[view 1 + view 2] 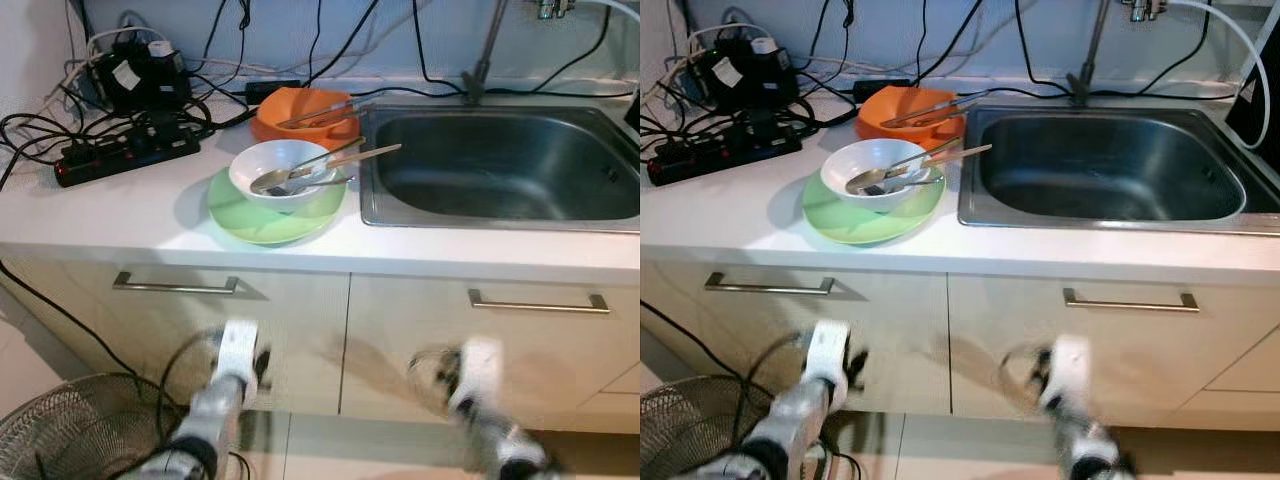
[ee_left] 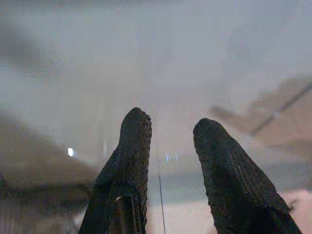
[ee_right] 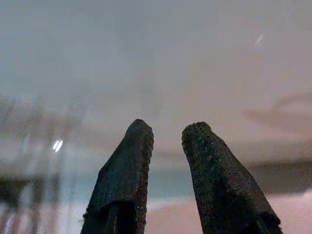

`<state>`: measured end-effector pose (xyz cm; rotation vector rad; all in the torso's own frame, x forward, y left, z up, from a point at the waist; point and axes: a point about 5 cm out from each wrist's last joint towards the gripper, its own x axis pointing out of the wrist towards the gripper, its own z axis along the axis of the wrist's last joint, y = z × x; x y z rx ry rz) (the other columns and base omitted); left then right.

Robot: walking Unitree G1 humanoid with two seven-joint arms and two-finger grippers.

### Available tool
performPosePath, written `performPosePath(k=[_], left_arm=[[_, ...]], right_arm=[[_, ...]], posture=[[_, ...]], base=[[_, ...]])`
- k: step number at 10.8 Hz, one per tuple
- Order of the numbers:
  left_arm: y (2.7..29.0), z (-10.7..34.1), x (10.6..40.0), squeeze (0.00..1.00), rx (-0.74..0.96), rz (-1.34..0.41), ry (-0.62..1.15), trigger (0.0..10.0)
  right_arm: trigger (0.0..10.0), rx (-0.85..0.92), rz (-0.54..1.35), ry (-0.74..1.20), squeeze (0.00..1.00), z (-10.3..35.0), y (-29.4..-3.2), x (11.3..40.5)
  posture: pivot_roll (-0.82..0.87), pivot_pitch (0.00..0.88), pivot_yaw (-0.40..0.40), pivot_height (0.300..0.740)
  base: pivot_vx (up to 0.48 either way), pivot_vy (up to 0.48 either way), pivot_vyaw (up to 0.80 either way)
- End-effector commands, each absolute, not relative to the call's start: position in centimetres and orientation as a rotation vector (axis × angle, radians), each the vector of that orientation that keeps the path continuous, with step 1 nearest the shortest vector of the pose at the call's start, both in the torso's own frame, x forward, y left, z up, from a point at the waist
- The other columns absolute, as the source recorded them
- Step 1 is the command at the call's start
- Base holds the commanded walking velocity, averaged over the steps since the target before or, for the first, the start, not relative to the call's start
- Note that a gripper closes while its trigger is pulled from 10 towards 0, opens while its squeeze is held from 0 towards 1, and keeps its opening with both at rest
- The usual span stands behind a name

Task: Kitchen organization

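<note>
A white bowl (image 1: 282,170) holding a spoon and a fork sits on a green plate (image 1: 250,218) on the white counter, just left of the steel sink (image 1: 500,165). Behind it an orange bowl (image 1: 300,118) carries metal tongs. Both arms hang low in front of the cabinet, well below the counter and blurred: left arm (image 1: 232,365) under the left drawer, right arm (image 1: 478,378) under the right one. In the wrist views my left gripper (image 2: 170,124) and right gripper (image 3: 165,129) each show two black fingers apart with nothing between them.
A black power strip (image 1: 125,155) and tangled cables with a black device (image 1: 135,75) crowd the counter's back left. A tap pipe (image 1: 485,50) rises behind the sink. Two drawer handles (image 1: 175,286) (image 1: 538,301) line the cabinet front. A wire mesh basket (image 1: 70,430) stands on the floor at left.
</note>
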<state>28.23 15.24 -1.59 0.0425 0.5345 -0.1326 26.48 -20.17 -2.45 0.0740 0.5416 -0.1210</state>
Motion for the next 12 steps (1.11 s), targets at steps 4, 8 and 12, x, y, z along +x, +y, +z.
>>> performPosePath(k=[4, 8, 12], left_arm=[[14.8, 1.7, 30.5, 0.0, 0.083, -0.162, 0.3, 10.0], [17.9, 0.3, 27.3, 0.0, 0.082, -0.049, 0.238, 10.0], [21.4, 4.9, 24.4, 0.0, 0.153, 0.117, -0.051, 10.0]], right_arm=[[10.0, 0.073, -0.09, 0.272, 0.0, 1.5, -19.3, 29.8], [10.0, 0.054, -0.125, 0.251, 0.0, 0.3, -20.6, 27.5], [10.0, -0.049, -0.168, -0.008, 0.0, 3.6, -23.0, 25.7]], posture=[[0.13, 0.0, 0.013, 0.74], [0.16, 0.0, 0.004, 0.74], [0.16, 0.027, -0.015, 0.74]], base=[[0.0, 0.0, 0.0], [0.0, 0.0, 0.0], [0.0, 0.0, 0.0]])
